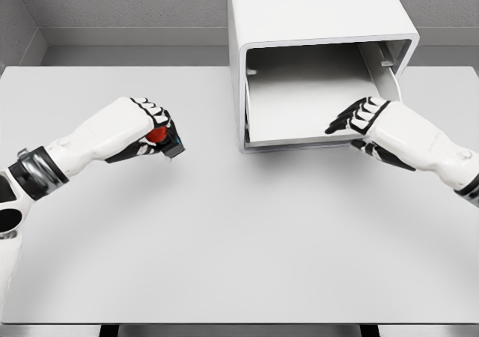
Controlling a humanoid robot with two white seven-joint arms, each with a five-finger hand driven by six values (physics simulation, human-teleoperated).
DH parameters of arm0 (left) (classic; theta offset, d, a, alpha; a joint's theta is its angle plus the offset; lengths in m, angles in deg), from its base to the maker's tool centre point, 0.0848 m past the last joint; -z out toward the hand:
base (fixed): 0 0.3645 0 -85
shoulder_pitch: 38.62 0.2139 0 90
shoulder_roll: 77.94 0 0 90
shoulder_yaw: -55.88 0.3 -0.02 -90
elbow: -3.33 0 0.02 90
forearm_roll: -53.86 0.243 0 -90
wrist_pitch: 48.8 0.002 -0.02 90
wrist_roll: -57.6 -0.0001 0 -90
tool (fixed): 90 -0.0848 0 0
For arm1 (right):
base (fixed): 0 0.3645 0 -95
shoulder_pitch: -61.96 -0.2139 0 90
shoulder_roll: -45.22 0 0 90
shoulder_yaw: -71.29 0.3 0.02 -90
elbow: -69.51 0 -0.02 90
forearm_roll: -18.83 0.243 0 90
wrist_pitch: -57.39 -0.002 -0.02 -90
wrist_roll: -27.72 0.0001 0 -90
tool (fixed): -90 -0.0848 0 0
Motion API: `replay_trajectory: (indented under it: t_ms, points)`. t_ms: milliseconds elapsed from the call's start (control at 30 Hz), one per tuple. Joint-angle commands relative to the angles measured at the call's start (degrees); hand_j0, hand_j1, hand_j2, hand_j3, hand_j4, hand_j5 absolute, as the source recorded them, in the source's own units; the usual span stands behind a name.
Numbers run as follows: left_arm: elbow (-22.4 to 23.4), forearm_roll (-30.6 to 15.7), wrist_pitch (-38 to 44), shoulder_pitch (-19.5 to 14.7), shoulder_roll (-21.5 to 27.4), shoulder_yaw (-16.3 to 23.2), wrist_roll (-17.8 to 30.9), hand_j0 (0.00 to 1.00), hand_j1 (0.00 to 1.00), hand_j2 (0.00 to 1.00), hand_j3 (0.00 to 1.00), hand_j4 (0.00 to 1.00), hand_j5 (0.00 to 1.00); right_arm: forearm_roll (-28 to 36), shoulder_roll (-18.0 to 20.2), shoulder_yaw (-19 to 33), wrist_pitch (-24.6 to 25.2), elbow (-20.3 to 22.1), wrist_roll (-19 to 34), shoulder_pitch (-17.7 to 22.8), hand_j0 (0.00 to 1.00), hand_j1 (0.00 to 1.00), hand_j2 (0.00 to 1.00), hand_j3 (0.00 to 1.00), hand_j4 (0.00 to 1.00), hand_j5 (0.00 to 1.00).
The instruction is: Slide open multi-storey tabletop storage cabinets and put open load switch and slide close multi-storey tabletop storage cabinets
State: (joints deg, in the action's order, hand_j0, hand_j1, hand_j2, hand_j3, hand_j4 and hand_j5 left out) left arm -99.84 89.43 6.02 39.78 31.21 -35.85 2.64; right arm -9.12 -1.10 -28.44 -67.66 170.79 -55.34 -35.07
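Cabinet [318, 34] stands at the table's [224, 240] back right; its drawer [299, 105] is slid forward.

The table [224, 225] is rendered in plain pale grey, and the cabinet [314, 15] at the far right in white (its drawer [299, 97] a shade greyer). Both hands are patterned white and black; a red-and-black switch [162, 137] is seen in the left hand [146, 127].

A white table before grey walls.

The table [224, 232] spans nearly the whole view, its surface plain, matte and evenly lit. Behind its far edge stands a grey textured wall [127, 0] with a paler baseboard [135, 36] along its foot; a side wall [13, 22] meets it at the left corner.
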Motion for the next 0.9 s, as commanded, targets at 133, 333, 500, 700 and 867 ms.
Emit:
replay_trajectory:
  t_ms: [133, 333, 500, 700, 867]
  points:
    - [-0.01, -1.64, 0.18, -1.58, -0.42, 0.15, -0.04, 0.40, 0.40, 0.40, 0.40, 0.40, 0.40, 0.53, 0.18, 2.34, 0.05, 0.06, -0.08, 1.58, 0.56, 0.56, 0.56, 0.56, 0.56, 0.56]
    - [-0.01, -1.64, 0.18, -4.22, -3.59, 1.21, -0.04, 0.40, 0.40, 0.40, 0.40, 0.40, 0.40, 1.23, 0.18, 4.36, 0.05, 0.06, -0.08, 2.81, 0.57, 0.57, 0.57, 0.57, 0.57, 0.57]
    - [-0.01, -1.73, 0.18, -6.15, -4.82, 2.79, -0.04, 0.40, 0.40, 0.40, 0.40, 0.40, 0.40, 1.23, 0.26, 5.85, 0.05, 0.06, -0.08, 4.39, 0.57, 0.57, 0.57, 0.57, 0.57, 0.57]
    - [-0.01, -1.64, 0.18, -8.17, -6.75, 4.02, -0.04, 0.40, 0.40, 0.40, 0.40, 0.40, 0.40, 3.69, 0.35, 8.49, 0.05, 0.06, -0.08, 4.48, 0.58, 0.58, 0.58, 0.58, 0.58, 0.58]
    - [-0.01, -1.73, 0.18, -10.55, -8.86, 5.07, -0.04, 0.40, 0.40, 0.40, 0.40, 0.40, 0.40, 6.15, 0.26, 9.90, 0.05, 0.06, 0.00, 4.31, 0.58, 0.58, 0.58, 0.58, 0.58, 0.58]
